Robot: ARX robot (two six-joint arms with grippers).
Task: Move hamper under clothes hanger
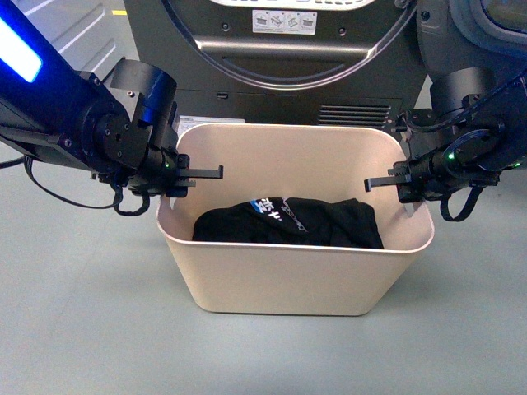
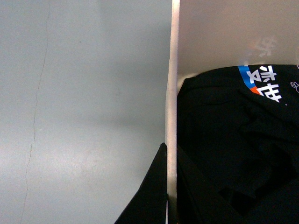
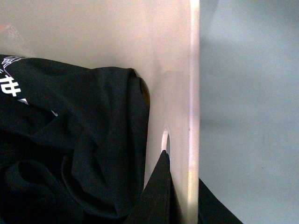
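The beige hamper (image 1: 296,250) stands on the grey floor right in front of the dark grey dryer (image 1: 288,58), with a black garment (image 1: 288,224) in it. My left gripper (image 1: 176,179) is shut on the hamper's left rim and my right gripper (image 1: 407,188) on its right rim. In the left wrist view the left gripper (image 2: 170,151) straddles the hamper's wall (image 2: 174,93), one finger on each side. In the right wrist view the right gripper (image 3: 180,172) does the same on the rim (image 3: 194,93), by the slot handle (image 3: 166,140). The clothes hanger is out of view.
The dryer's round opening (image 1: 288,33) is close behind the hamper. Grey floor (image 1: 82,313) lies to the left, the right and in front of it. The dryer's open door shows at the back right.
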